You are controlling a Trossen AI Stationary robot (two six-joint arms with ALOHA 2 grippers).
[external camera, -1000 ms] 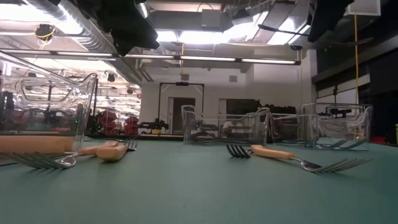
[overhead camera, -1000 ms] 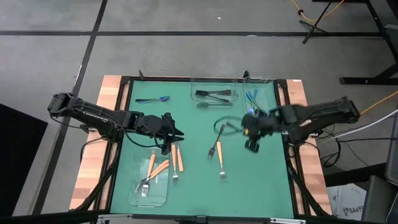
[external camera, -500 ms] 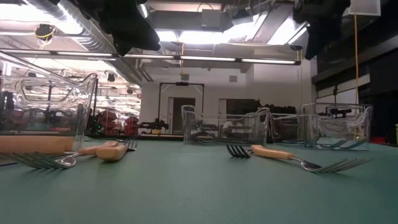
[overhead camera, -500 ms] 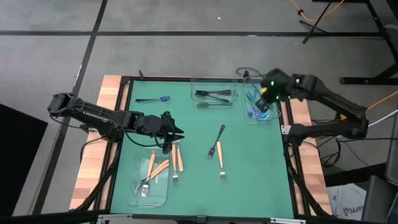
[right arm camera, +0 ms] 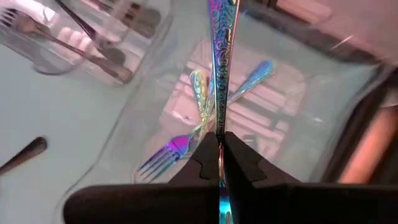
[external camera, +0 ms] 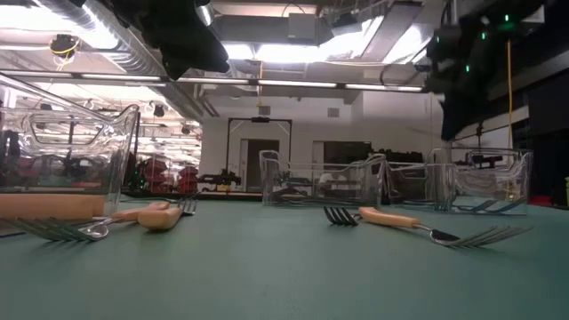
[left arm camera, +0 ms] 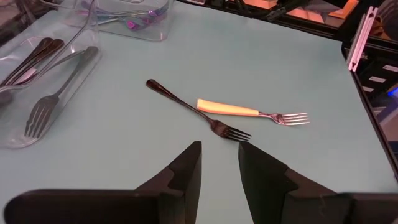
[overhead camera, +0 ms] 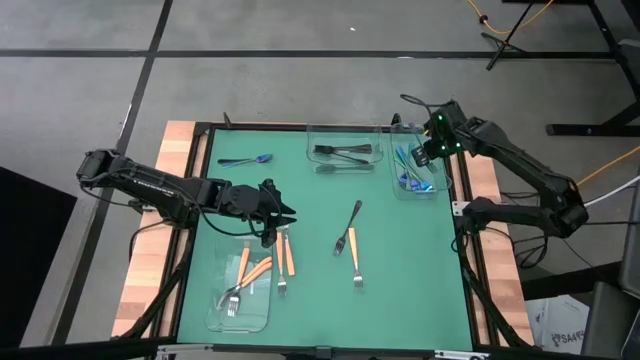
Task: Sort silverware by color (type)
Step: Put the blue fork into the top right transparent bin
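Gripping, right gripper (right arm camera: 219, 149): pinching an iridescent utensil (right arm camera: 222, 50) above the far-right clear tray (overhead camera: 437, 190), where other iridescent pieces (right arm camera: 186, 140) are lying.
Left gripper (left arm camera: 219, 163): hovering with fingers parted near the orange-handled forks (overhead camera: 286, 256).
Mid-table: a black fork (left arm camera: 196, 117) is lying touching an orange-handled fork (left arm camera: 252, 112).

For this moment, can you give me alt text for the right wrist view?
The right end effector is shut on an iridescent utensil, held above a clear tray containing more iridescent silverware. A second tray of black utensils sits beside it.
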